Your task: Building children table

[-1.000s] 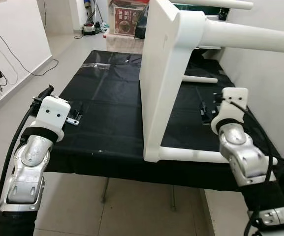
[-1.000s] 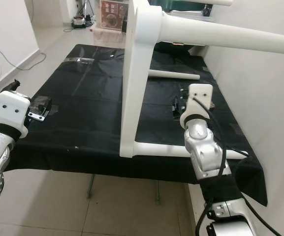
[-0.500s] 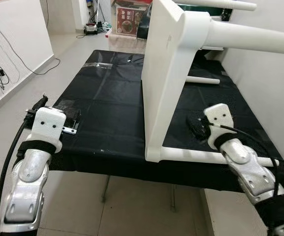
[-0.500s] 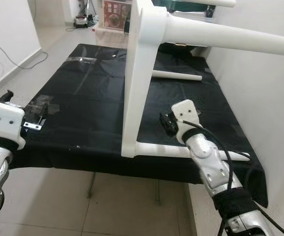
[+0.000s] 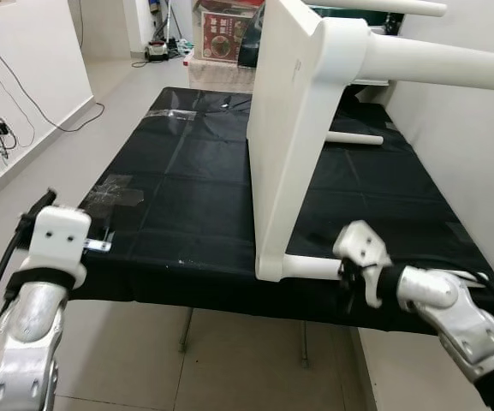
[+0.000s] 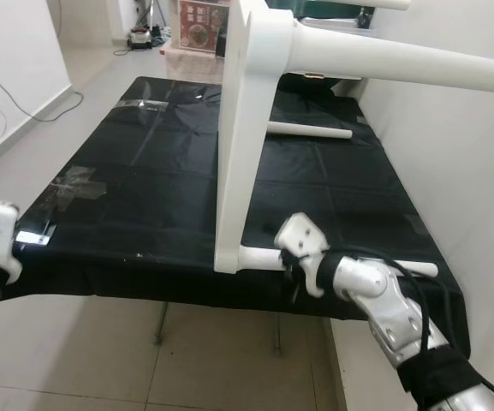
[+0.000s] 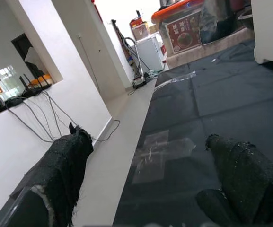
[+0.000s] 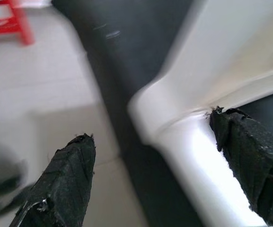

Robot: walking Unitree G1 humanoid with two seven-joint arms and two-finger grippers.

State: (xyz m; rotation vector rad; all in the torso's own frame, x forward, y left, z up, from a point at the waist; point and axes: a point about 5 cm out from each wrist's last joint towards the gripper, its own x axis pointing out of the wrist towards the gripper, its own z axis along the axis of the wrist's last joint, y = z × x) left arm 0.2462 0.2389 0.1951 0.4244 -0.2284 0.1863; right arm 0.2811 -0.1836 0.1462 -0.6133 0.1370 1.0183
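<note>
Two black fingers of the right gripper stand spread apart above the lower leg of a white children's table, one finger over the leg close to where it joins the tabletop corner, the other finger hanging clear over the floor. The children's table stands on its side on a black-covered work table, its top upright and its legs pointing toward the wall on the robot's right; its other lower leg lies farther back on the cloth. The left gripper sits open and empty at the near left edge of the work table, beside a patch of clear tape. The furniture rests steadily on the long side edge of its top and two legs, so a sideways nudge from the right gripper, or a grasp closing off-centre on the round leg, would not likely tip it.
</note>
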